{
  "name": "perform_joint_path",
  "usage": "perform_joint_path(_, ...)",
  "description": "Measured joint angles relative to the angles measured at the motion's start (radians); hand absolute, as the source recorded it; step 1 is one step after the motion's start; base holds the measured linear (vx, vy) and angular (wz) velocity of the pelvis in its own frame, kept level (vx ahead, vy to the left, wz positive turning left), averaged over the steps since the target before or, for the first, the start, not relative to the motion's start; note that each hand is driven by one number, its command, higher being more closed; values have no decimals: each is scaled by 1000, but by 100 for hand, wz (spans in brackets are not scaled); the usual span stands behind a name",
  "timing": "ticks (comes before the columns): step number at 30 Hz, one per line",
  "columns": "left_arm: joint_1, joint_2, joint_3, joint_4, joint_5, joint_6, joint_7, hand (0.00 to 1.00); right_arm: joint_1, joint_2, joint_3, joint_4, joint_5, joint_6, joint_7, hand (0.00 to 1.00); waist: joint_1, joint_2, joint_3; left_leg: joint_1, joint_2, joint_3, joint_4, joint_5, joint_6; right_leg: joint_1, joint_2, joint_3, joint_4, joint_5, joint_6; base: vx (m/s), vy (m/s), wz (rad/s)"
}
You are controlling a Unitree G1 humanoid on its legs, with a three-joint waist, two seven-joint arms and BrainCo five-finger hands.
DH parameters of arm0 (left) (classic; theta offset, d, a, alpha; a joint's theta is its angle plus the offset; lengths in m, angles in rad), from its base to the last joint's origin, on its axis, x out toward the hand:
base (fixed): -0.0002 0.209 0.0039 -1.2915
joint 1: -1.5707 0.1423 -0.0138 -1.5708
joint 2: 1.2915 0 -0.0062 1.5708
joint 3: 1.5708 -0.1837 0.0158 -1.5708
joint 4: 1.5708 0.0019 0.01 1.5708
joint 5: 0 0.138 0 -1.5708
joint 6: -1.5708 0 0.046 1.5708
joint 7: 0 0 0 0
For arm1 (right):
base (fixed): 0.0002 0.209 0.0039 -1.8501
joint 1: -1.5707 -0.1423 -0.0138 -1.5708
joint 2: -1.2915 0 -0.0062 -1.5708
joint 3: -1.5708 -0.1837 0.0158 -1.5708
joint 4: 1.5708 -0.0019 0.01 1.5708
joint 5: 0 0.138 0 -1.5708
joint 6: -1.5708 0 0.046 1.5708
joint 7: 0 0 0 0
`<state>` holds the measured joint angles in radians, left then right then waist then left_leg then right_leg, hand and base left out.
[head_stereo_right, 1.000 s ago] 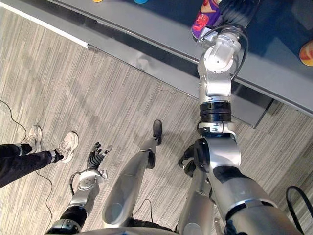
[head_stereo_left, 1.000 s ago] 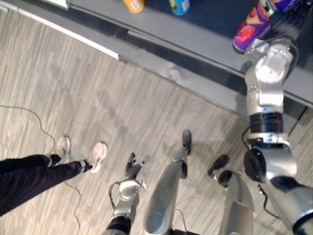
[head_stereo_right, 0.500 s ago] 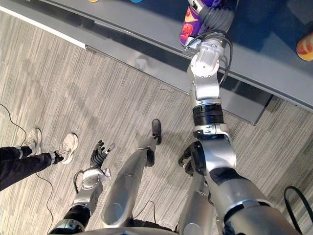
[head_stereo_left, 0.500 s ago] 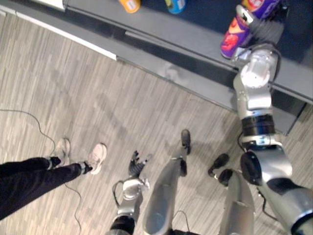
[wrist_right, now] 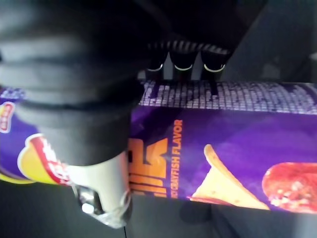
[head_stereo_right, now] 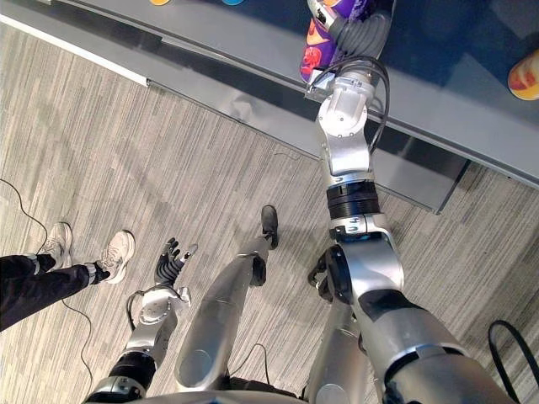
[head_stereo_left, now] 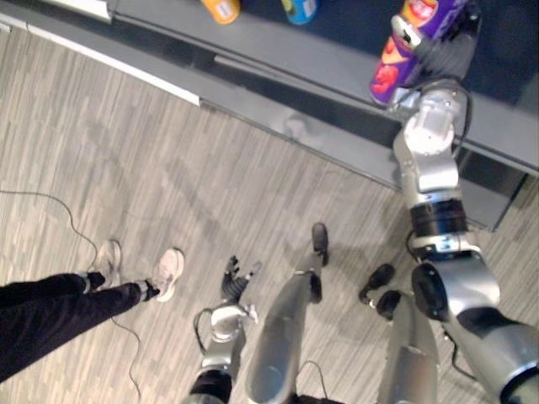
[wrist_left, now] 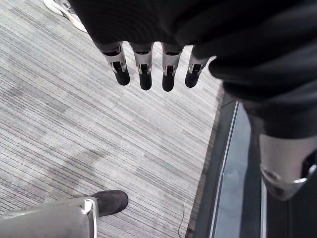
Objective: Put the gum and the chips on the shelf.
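Your right hand (head_stereo_left: 440, 55) is up at the grey shelf (head_stereo_left: 295, 59), and its fingers (wrist_right: 181, 62) are curled over the top of the purple chips can (head_stereo_left: 389, 67) with the thumb on the other side, so it has the can firmly gripped. The can lies across the hand, over the shelf's grey surface near its front edge; you cannot tell from these views whether it touches the shelf. Further along the shelf to the left stand an orange container (head_stereo_left: 222, 8) and a blue and yellow one (head_stereo_left: 301, 8), well apart from the can. Your left hand (head_stereo_left: 234, 282) hangs low over the wood-grain floor (head_stereo_left: 210, 185), fingers straight and slack, holding nothing. A person's dark-trousered legs (head_stereo_left: 59, 311) and pale shoes (head_stereo_left: 168, 268) show just to its left
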<state>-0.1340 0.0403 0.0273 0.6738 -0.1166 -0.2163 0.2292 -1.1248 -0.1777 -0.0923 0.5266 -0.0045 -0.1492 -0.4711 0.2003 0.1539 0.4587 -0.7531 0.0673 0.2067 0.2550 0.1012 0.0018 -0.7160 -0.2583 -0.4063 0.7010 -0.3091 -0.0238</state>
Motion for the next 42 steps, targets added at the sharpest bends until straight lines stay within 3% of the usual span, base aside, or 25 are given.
perform_joint_path(10, 2, 0, 1, -3, -37, -3, -1, 0, -5, -7, 1, -1, -36, -11, -5, 100, 1, -7, -8, -15, -6, 0, -4, 5, -3, -18, -7, -2, 13, 0, 0, -6, -27, 1)
perform_joint_path(42, 3, 0, -1, -13, -38, -4, -18, 0, -101, -100, -28, 0, -35, 15, -45, 100, -5, -7, -7, -51, -4, 2, -7, 29, 9, -59, -8, -3, 19, 0, 0, -8, -21, 0)
